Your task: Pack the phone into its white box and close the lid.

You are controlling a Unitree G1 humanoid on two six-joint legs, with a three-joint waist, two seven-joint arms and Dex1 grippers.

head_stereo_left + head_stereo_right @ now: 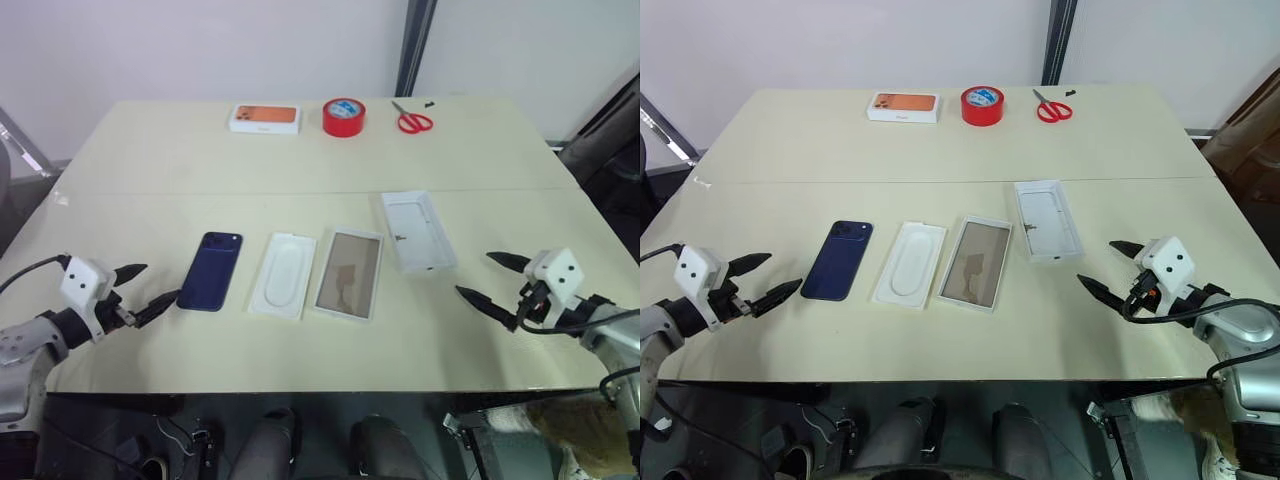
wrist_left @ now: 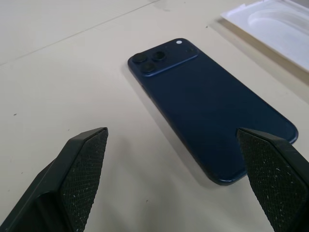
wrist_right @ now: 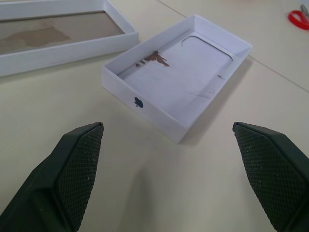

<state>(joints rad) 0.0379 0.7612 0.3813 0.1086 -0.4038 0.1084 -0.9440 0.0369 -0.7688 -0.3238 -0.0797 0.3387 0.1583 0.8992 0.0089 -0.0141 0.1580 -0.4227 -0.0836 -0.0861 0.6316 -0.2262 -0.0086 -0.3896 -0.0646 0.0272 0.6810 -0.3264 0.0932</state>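
The left gripper (image 1: pixel 140 290) hangs just above the near left part of the table (image 1: pixel 150 160), its two black fingers (image 2: pixel 79 169) spread wide with nothing between them, pointing toward the phone (image 1: pixel 210 271). The phone lies flat just beyond the fingertips, back up, its camera cluster at the far end, not touched by the gripper. The right gripper (image 1: pixel 495 280) hovers over the near right part of the table, its fingers (image 3: pixel 72 169) likewise wide apart and empty, aimed at the lid (image 1: pixel 418 230). The lid lies upside down, its white inside facing up, a little ahead of that gripper and apart from it. Between phone and lid two pieces lie side by side: a thin white insert (image 1: pixel 283 275) with an oval recess, just right of the phone, and then the white box (image 1: pixel 349 274), its tan-brown inside open to view and holding nothing. The lid sits just right of the box and a little farther back. Along the far edge of the table stand a white box with an orange picture (image 1: pixel 265 118), a red roll of tape (image 1: pixel 343 117) and red-handled scissors (image 1: pixel 411 119), well apart from everything else.
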